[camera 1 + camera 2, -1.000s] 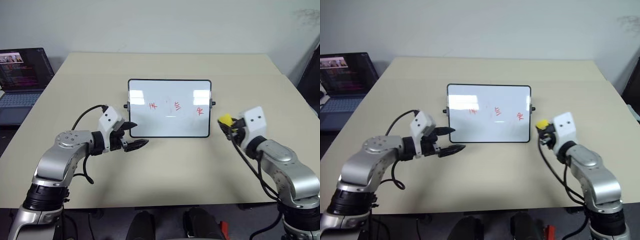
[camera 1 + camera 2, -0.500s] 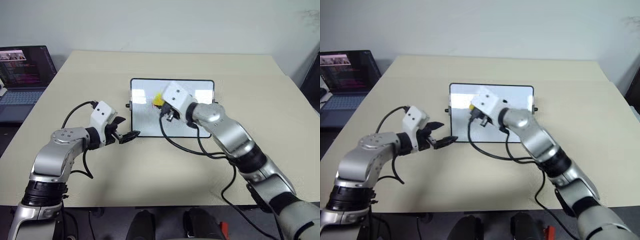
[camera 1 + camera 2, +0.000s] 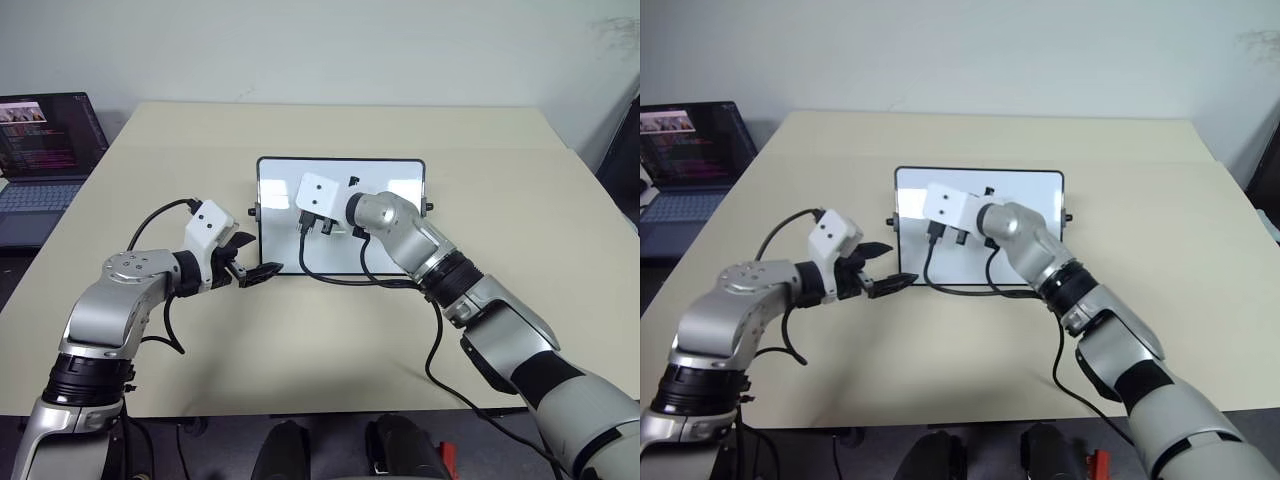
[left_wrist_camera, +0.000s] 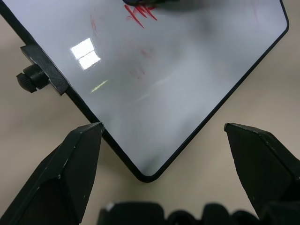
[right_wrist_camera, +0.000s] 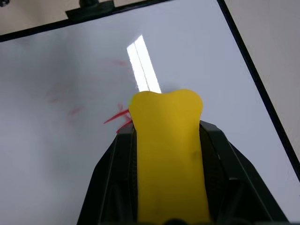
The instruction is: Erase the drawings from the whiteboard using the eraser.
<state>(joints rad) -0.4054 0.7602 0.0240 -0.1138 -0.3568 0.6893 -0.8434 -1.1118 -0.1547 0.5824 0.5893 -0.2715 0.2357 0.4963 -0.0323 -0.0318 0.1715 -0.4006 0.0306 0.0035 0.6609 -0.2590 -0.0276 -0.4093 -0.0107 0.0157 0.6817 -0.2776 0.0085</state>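
The whiteboard (image 3: 277, 190) stands upright in the middle of the table. My right gripper (image 5: 166, 136) is shut on the yellow eraser (image 5: 166, 154) and reaches over the board's left half. The eraser's tip sits against a red drawing (image 5: 117, 118), with faint red smears (image 5: 61, 97) beside it. From the left wrist those red strokes (image 4: 140, 14) show at the dark edge of the right gripper. My left gripper (image 3: 262, 272) is open, with a finger (image 4: 82, 164) on each side of the board's lower-left corner. The right arm hides the other drawings.
An open laptop (image 3: 45, 150) stands at the table's far left edge. The beige table (image 3: 330, 340) has bare surface in front of the board and to its right. A black cable (image 3: 330, 280) from the right wrist loops over the board's lower edge.
The right arm swung from the table's right side leftward across the board, rolling its wrist, with the eraser held throughout. The left gripper stays at the board's corner.
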